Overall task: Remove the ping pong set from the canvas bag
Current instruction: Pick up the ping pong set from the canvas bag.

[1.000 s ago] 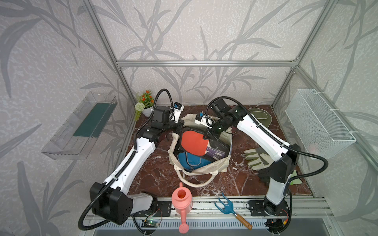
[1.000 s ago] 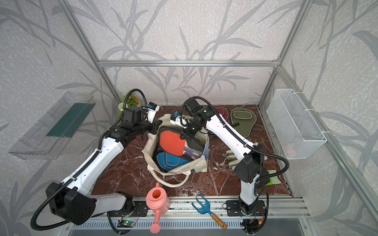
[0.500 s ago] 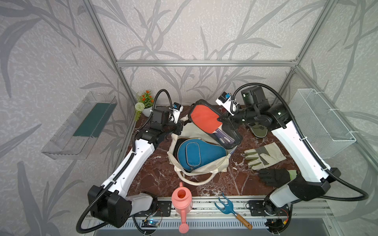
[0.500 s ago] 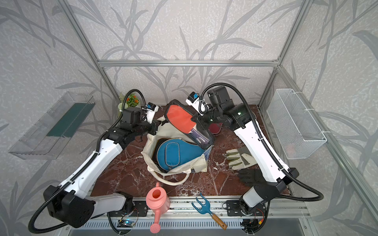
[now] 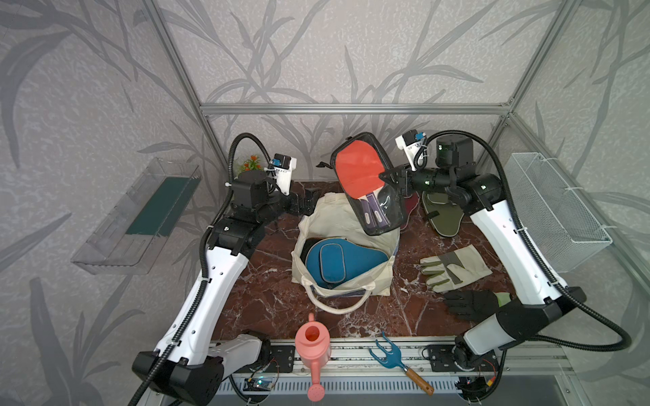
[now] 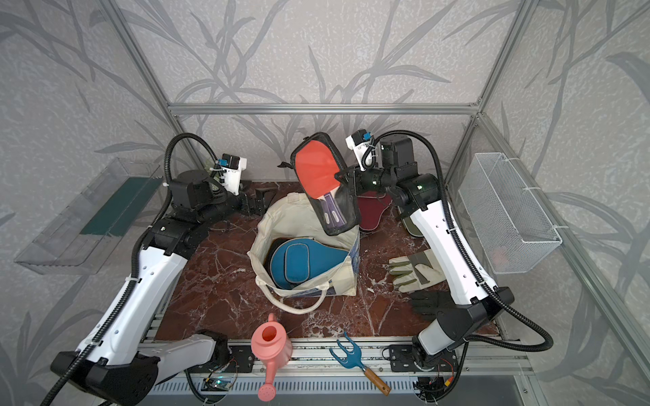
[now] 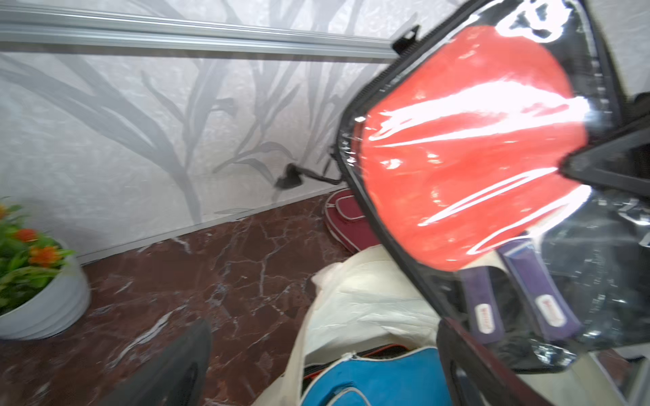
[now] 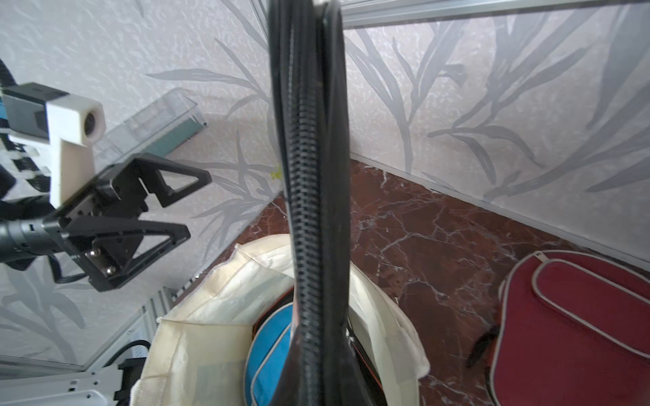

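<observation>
The right gripper (image 5: 388,175) has its jaws clamped on the side edge of the black zip case (image 5: 378,211), next to the red paddle (image 5: 355,168) that shows through the clear front. The case hangs tilted in the air over the far rim of the canvas bag (image 5: 334,211), lower corner above the mouth. Whether that corner touches the cloth cannot be told. The edge grip is probably chosen because the case is flat and wide, so only its rim fits between the jaws.

The left gripper (image 8: 197,207) has its jaws apart and empty, just beside the bag's far-left rim and clear of it in the right wrist view. Judgement: it is rising to take hold of the case as well.

The blue cover (image 5: 337,260) lies flat inside the bag. A dark edge shows under it, identity unclear. The maroon cover (image 6: 373,211) and the olive cover (image 5: 441,218) lie on the table (image 5: 274,302) beyond the bag on the right, already out. The gloves (image 5: 453,267) lie nearer the front and are not part of the set.

Judgement: the task is partway done. The case needs setting down near the maroon cover, and the blue cover is left to fetch.
</observation>
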Robot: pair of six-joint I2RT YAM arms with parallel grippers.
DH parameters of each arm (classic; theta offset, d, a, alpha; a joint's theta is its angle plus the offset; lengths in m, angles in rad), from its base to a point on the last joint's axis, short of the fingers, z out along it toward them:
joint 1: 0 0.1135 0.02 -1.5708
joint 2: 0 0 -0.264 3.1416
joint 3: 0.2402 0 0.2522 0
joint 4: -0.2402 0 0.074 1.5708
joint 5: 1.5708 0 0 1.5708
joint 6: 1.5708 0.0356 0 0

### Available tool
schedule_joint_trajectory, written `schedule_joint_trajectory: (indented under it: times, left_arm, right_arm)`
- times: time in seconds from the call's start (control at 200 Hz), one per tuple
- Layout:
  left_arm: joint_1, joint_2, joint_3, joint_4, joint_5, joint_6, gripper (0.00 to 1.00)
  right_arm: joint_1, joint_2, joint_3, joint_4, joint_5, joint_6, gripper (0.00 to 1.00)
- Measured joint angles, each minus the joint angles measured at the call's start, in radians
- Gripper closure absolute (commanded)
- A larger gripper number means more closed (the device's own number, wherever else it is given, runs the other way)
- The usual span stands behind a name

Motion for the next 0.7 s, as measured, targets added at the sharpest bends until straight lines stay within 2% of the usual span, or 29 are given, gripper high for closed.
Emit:
schedule_joint_trajectory:
  times: [0.13,0.35,0.58,0.7]
  left_arm:
    - [0.0,0.044,0.0,0.044,0.15,-0.074,0.01]
    - [0.001,0.124,-0.002,0.129,0.307,-0.173,0.01]
    - [0.014,0.132,-0.026,0.264,0.369,-0.271,0.01]
    - [0.014,0.132,-0.061,0.354,0.389,-0.324,0.08]
  right_arm:
    - [0.0,0.0,-0.079,0.182,-0.097,0.119,1.0]
    - [0.0,0.0,-0.225,0.444,-0.209,0.307,1.0]
    - [-0.005,0.0,-0.346,0.735,-0.281,0.515,1.0]
    - [-0.002,0.001,-0.381,0.848,-0.314,0.595,1.0]
